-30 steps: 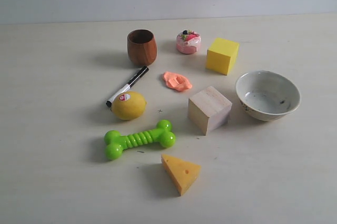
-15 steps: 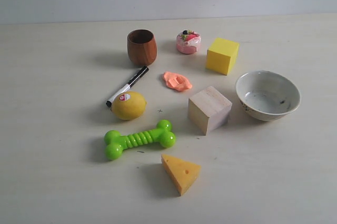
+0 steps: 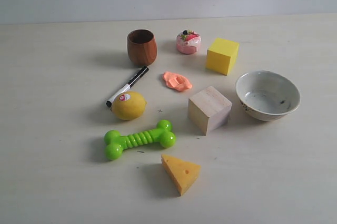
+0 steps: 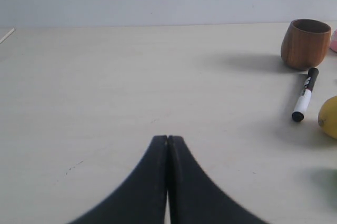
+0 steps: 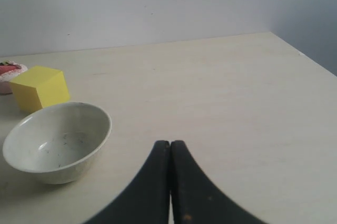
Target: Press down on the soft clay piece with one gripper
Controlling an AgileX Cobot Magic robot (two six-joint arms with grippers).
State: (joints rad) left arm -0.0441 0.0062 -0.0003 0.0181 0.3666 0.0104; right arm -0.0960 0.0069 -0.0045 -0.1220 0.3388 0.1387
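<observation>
The soft clay piece point(image 3: 177, 81), a flat lumpy salmon-orange blob, lies on the table between the marker and the wooden cube in the exterior view. Neither arm shows in that view. In the left wrist view my left gripper point(image 4: 167, 138) is shut with nothing between its black fingers, hovering over bare table well short of the cup and marker. My right gripper point(image 5: 170, 143) is also shut and empty, over bare table beside the bowl. The clay appears in neither wrist view.
Around the clay stand a brown wooden cup point(image 3: 141, 47), a pink cake toy point(image 3: 188, 42), a yellow cube point(image 3: 221, 55), a wooden cube point(image 3: 209, 109) and a white bowl point(image 3: 267, 94). A black marker point(image 3: 127, 85), lemon point(image 3: 128, 105), green bone toy point(image 3: 139, 139) and cheese wedge point(image 3: 180, 173) lie nearer.
</observation>
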